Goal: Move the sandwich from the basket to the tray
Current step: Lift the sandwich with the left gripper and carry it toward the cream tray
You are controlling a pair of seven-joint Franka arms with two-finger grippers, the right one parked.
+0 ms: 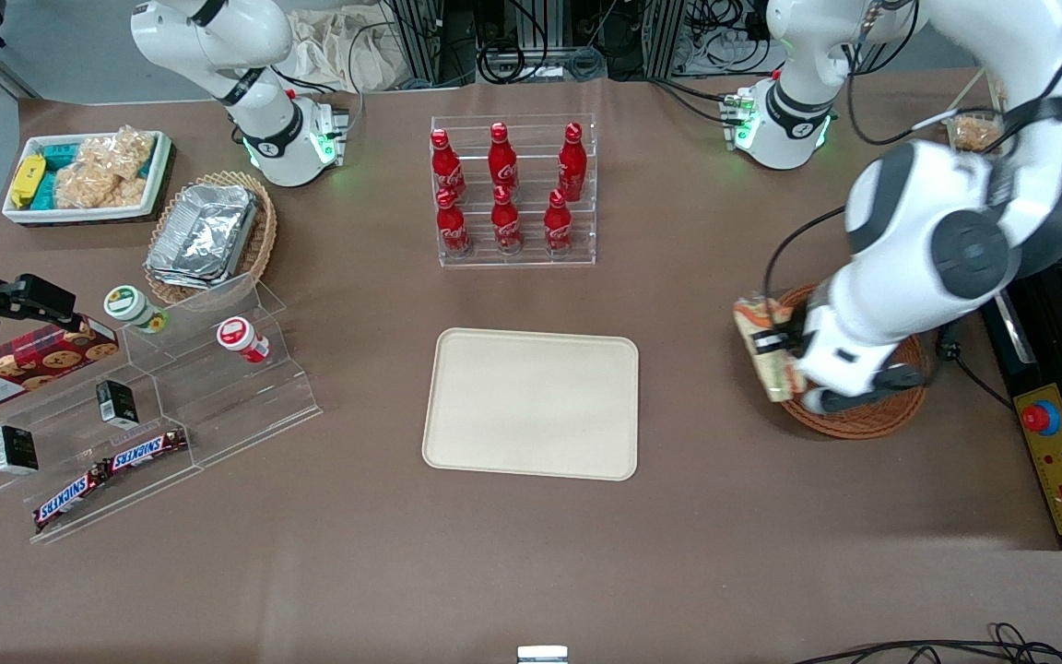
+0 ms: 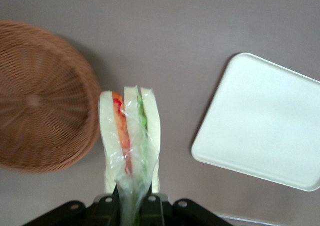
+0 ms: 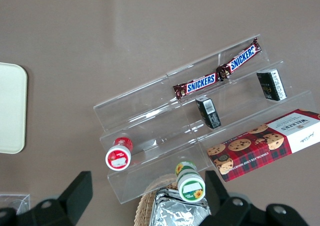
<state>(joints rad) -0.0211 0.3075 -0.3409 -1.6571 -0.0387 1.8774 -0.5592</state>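
The clear-wrapped sandwich [image 1: 764,349] [image 2: 129,138], white bread with orange-red and green layers, hangs in the air held by its wrapper end. My gripper [image 1: 784,343] [image 2: 133,198] is shut on it, above the rim of the reddish-brown wicker basket [image 1: 867,415] [image 2: 42,98] on the side toward the tray. The basket shows nothing inside in the wrist view. The cream-beige tray [image 1: 531,403] [image 2: 265,121] lies flat and bare at mid table, a short way from the basket toward the parked arm's end.
A clear rack of red cola bottles [image 1: 513,189] stands farther from the front camera than the tray. A black control box with a red button [image 1: 1061,461] sits at the working arm's end. Acrylic steps with snacks [image 1: 135,415] and a foil-container basket [image 1: 208,235] lie toward the parked arm's end.
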